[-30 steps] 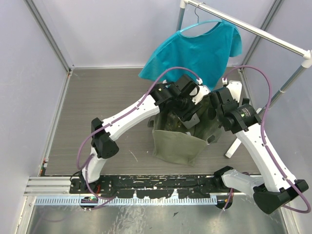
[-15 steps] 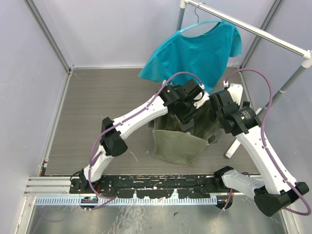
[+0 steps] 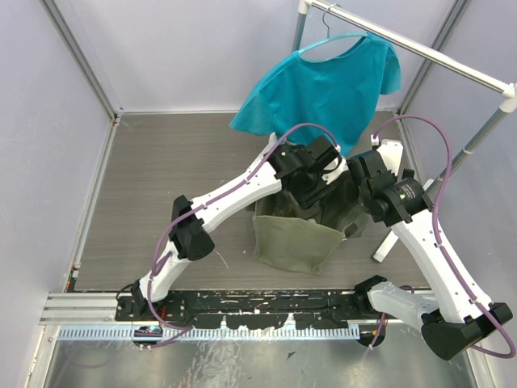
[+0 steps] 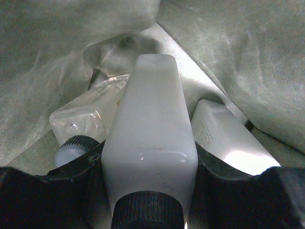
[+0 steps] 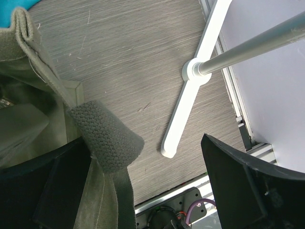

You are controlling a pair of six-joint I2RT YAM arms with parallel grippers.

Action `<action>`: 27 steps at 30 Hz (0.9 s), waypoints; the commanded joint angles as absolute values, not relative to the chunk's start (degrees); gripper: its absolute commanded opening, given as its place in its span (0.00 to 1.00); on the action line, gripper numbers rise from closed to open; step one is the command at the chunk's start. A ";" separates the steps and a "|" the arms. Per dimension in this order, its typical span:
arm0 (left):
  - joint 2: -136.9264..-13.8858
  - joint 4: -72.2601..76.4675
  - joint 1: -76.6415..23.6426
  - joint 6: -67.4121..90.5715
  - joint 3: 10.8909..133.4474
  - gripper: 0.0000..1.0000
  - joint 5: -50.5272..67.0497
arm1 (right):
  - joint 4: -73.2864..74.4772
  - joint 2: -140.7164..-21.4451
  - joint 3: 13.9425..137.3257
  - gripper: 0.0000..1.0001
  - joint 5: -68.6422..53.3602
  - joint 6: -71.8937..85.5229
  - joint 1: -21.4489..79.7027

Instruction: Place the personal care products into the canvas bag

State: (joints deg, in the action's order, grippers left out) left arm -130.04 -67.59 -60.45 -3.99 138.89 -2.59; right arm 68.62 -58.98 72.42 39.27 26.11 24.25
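While the left end effector [image 4: 148,164] holds a white bottle [image 4: 150,119] inside the green bag [image 3: 295,242], the right end effector [image 5: 145,150] is spread wide by the handle [image 5: 107,138].

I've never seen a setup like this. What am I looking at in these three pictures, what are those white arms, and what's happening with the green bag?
These are two white robot arms, left and right, each ending in a two-finger gripper. The wide picture comes from a fixed camera above and behind them. It shows the olive canvas bag standing on the table and a teal shirt hanging on a rack. The other two pictures come from cameras on the wrists. The left one looks inside the bag: the left gripper holds a white bottle with a dark cap, and a clear bottle and another white bottle lie beside it. The right one shows the right gripper open, with the bag's handle between its fingers.
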 commanded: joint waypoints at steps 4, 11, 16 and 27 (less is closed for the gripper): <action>-130.20 -65.27 -60.65 -3.27 141.38 0.69 -2.82 | 67.77 -58.45 72.59 1.00 40.42 26.72 23.91; -129.83 -63.44 -60.64 -1.93 141.47 0.98 -0.39 | 67.76 -58.34 72.24 1.00 40.56 26.72 23.85; -127.60 -62.52 -60.56 -0.93 142.25 0.98 -0.63 | 67.44 -58.38 72.06 1.00 40.59 26.48 23.82; -108.69 -51.75 -55.98 6.92 133.76 0.98 0.75 | 63.02 -58.34 71.81 1.00 38.81 24.25 23.72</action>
State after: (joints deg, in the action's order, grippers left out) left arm -121.08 -60.49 -58.70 2.66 137.62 -0.45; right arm 67.24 -59.00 72.20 38.76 25.65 24.12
